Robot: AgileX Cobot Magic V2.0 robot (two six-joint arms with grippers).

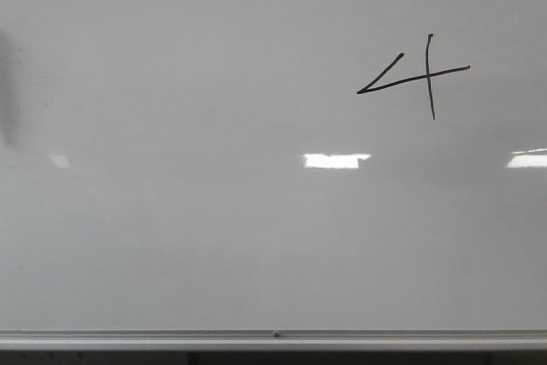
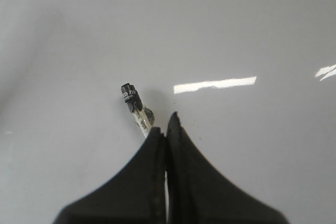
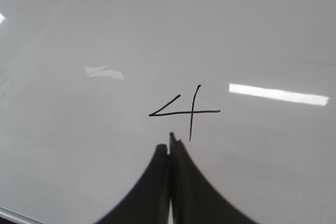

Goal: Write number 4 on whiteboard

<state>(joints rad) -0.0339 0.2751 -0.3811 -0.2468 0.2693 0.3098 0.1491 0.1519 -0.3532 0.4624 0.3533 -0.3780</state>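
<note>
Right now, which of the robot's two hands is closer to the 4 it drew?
The right one. The number 4 sits just beyond the right gripper, whose fingers are closed. The left gripper view shows a black-tipped pen and whiteboard; no 4 there.

An office or classroom, judging by the large whiteboard [image 1: 214, 237] reflecting rectangular ceiling lights [image 1: 336, 160].

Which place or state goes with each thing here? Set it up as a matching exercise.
1 number 4
2 silver rail
3 left tool
4 right tool

a along the whiteboard's lower edge
b shut on a black-tipped pen
c shut, close to the written figure
d upper right of the front view

Pairs: 1-d, 2-a, 3-b, 4-c
</note>
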